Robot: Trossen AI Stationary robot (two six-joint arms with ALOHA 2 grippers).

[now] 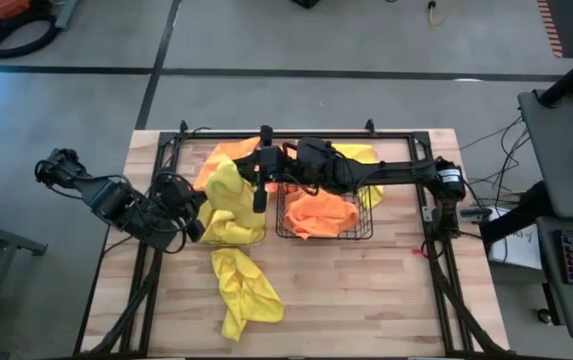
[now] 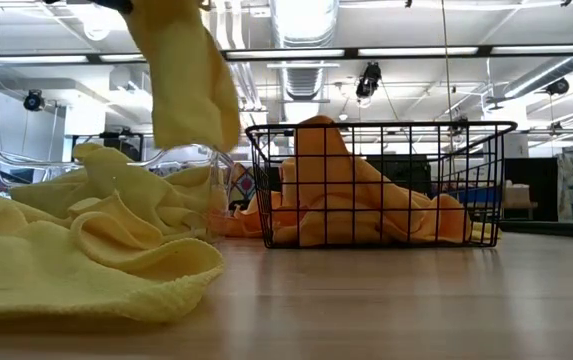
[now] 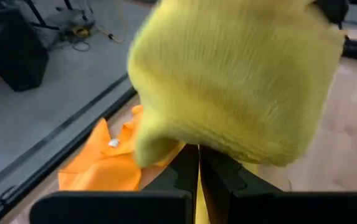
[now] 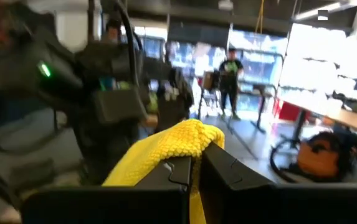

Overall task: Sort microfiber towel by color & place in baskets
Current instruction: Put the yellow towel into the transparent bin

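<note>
A wooden plank table (image 1: 366, 290) stood under two dark robot arms. The right gripper (image 1: 260, 190) reached across from the right side, above the black wire-grid basket (image 1: 324, 232), and hung over the clear plastic bin (image 2: 194, 160) beside it. Its two fingers (image 4: 218, 168) were clamped on a bright yellow microfiber cloth (image 2: 184, 75), which dangled in the air over that bin. The clear bin already held a heap of yellow cloths (image 1: 228, 215). The wire basket held crumpled orange cloths (image 1: 322, 213).

The left gripper (image 1: 194, 222) was raised above the near-left edge of the clear bin. Its fingers (image 3: 181, 177) were pressed together, and whether any cloth lay between them could not be told.

Another yellow cloth (image 1: 244, 290) lay loose on the table in front of the bin. An orange cloth (image 1: 224, 157) lay behind the clear bin, and one more yellow cloth (image 1: 358, 155) showed behind the wire basket.

A person (image 4: 231, 81) stood far off in the room beyond the table.
</note>
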